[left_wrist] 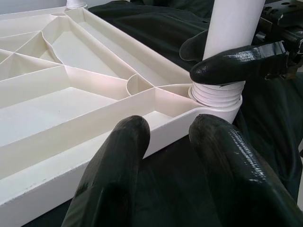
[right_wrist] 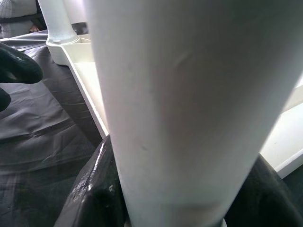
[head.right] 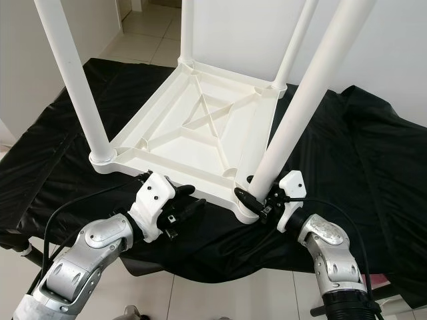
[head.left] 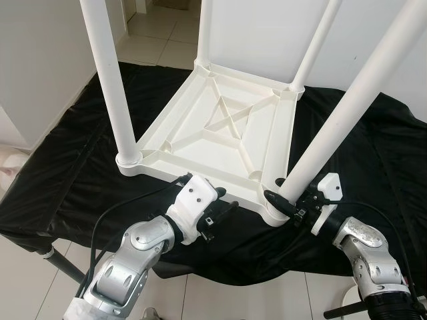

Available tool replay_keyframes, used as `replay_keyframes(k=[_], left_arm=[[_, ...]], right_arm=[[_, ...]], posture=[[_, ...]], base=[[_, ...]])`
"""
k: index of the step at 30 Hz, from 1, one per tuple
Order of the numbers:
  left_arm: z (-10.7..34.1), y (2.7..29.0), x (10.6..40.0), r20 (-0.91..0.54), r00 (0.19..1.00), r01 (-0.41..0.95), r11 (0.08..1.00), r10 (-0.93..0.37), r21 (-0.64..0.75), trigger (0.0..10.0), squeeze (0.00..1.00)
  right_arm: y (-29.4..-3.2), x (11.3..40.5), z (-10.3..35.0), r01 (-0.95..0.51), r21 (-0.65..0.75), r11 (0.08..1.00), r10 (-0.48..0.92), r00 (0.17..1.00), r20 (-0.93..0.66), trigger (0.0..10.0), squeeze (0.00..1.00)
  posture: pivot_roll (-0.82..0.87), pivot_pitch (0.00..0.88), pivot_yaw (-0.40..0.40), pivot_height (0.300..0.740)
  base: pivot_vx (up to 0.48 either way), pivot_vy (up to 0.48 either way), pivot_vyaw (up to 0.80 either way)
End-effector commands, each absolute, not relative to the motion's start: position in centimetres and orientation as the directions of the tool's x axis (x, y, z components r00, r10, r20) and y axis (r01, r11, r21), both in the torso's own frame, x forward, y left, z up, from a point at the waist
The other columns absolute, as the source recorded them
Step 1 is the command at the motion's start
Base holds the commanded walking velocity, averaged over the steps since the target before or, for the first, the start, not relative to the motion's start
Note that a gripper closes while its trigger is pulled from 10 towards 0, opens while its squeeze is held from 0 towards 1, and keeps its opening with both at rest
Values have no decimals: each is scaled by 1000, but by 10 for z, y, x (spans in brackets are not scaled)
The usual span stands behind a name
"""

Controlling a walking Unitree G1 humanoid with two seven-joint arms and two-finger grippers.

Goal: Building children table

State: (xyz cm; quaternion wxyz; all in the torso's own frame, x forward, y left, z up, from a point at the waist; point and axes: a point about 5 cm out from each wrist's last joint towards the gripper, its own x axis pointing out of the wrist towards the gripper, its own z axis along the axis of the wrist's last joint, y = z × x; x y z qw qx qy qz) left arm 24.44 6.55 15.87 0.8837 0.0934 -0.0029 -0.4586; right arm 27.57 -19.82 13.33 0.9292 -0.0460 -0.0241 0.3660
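My right end effector (head.right: 257, 198) pinched the near-right leg (head.right: 293, 123) at its socket, five o'clock on the upturned white tabletop (head.left: 220, 127); left end effector (head.left: 223, 212) hovered spread by the near rim.

black cloth (head.left: 80, 167): rumpled, draped over surface | tiled floor (head.left: 157, 40): pale | wall (head.left: 40, 60): white

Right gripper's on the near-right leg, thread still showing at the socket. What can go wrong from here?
1. The near-right leg leans and its thread is exposed: it may cross-thread or pop out of the socket.
2. The left gripper is open beside the tabletop's near edge, not holding it, so turning could spin or slide the top on the black cloth.
3. The right gripper grips low; the long leg could lever loose.
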Motion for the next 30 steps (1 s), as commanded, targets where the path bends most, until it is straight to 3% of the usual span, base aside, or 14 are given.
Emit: replay_keyframes(k=[1, 5, 6, 7, 15, 23, 30], left_arm=[[156, 63, 244, -98, 565, 821, 546, -819, 164, 10000, 0], [156, 63, 244, -97, 565, 821, 546, -820, 164, 10000, 0], [157, 62, 244, -96, 564, 822, 546, -820, 164, 10000, 0], [157, 62, 244, -95, 563, 822, 545, -821, 165, 10000, 0], [157, 61, 244, -93, 560, 825, 543, -823, 160, 10000, 0], [154, 59, 243, -100, 563, 825, 549, -821, 136, 10000, 0], [153, 57, 241, -104, 559, 828, 547, -823, 120, 10000, 0]], right_arm=[[-201, 276, 131, -682, -103, 724, 686, 728, 1, 0, 0], [-201, 276, 131, -684, -100, 722, 688, 726, 1, 0, 0], [-201, 275, 131, -685, -94, 723, 688, 726, 2, 8588, 0], [-201, 273, 131, -676, -91, 732, 679, 734, 9, 10000, 0], [-197, 269, 133, -625, -75, 777, 629, 776, 53, 10000, 0], [-192, 267, 137, -427, -57, 902, 431, 895, 111, 10000, 0], [-183, 261, 132, -284, 13, 959, 280, 952, 124, 10000, 0]], posture=[[41, 71, -59, 740], [41, 72, -59, 740], [38, 74, -59, 740], [35, 75, -60, 740], [28, 80, -65, 740], [21, 88, -76, 740], [17, 88, -76, 740]], base=[[0, 0, 0], [0, 0, 0], [0, 0, 0], [0, 0, 0], [0, 0, 0], [0, 0, 0], [0, 0, 0]])
